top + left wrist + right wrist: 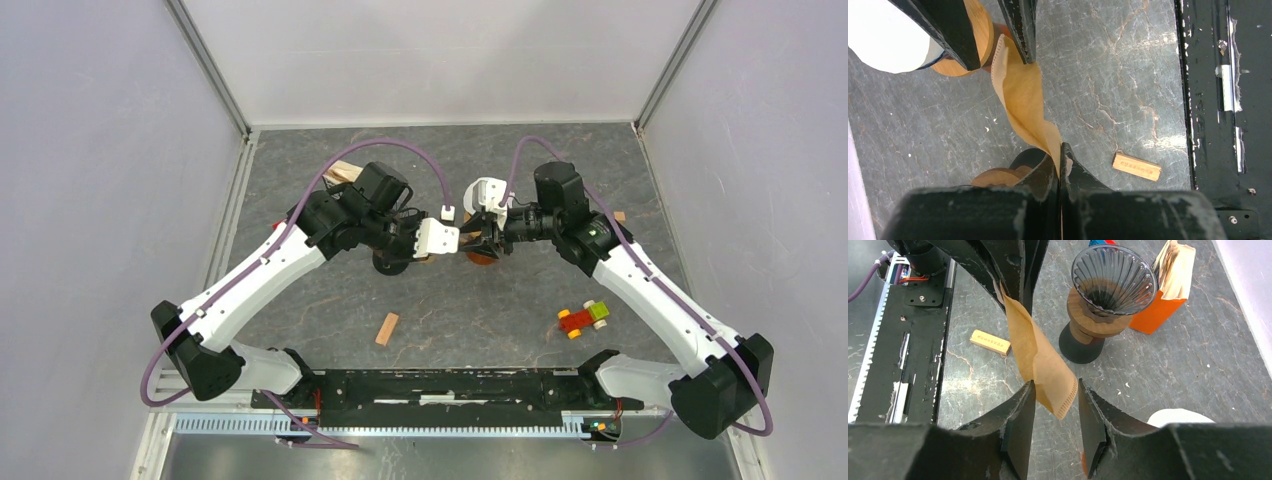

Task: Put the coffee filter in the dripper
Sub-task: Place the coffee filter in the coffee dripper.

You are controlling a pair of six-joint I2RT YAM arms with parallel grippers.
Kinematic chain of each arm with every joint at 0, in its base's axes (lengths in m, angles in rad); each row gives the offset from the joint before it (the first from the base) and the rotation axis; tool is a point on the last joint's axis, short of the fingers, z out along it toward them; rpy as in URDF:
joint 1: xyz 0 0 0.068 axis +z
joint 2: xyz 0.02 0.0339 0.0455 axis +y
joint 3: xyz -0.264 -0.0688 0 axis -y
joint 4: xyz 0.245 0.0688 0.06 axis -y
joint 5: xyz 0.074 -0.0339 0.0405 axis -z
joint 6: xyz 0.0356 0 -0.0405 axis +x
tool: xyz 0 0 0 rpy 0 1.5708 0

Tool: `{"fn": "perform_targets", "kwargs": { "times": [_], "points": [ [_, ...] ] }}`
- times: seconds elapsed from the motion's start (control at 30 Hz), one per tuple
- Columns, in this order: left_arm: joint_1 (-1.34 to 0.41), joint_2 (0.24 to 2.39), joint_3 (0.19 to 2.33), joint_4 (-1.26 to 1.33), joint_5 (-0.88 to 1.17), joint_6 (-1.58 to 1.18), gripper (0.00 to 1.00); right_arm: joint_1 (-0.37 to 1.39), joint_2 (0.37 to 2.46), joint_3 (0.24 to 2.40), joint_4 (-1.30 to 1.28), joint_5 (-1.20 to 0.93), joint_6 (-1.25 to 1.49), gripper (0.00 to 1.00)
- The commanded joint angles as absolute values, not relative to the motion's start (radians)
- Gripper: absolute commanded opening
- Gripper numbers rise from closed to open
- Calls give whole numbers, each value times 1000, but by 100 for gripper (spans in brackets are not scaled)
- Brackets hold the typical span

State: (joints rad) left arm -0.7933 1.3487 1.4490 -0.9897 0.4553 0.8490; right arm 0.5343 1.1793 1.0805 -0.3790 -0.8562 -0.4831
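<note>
A tan paper coffee filter [1040, 360], flattened, with a crimped seam edge, hangs slightly twisted, one end pinched in the left gripper [1060, 150]. Nearby the dripper [1113, 282], a dark ribbed cone on a wooden collar and black base, stands upright on the surface [1173, 365].

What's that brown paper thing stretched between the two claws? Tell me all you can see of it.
The tan paper coffee filter is thin and flat-folded, with a crimped seam along one edge. It hangs in the air, slightly twisted. One end is pinched in the shut left gripper. The seamed end sits between the parted fingers of the right gripper.
</note>
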Motion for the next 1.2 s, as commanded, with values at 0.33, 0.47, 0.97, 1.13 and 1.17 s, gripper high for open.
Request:
{"fn": "perform_targets", "kwargs": {
  "times": [0.33, 0.47, 0.97, 1.13, 1.17],
  "points": [
    [-799, 1354, 1481, -989, 470, 902, 2, 533, 1145, 1099, -352, -841, -485, 42],
    [-805, 1352, 1450, -1003, 467, 925, 2, 532, 1150, 1113, -361, -833, -492, 39],
    [-815, 1350, 1439, -1014, 424, 955, 2, 532, 1141, 1117, -406, -881, -537, 40],
    [-816, 1358, 1453, -1002, 433, 946, 2, 535, 1148, 1100, -390, -914, -527, 40],
    [-816, 1358, 1455, -998, 434, 945, 2, 538, 1147, 1097, -387, -914, -525, 40]
  ]
}}
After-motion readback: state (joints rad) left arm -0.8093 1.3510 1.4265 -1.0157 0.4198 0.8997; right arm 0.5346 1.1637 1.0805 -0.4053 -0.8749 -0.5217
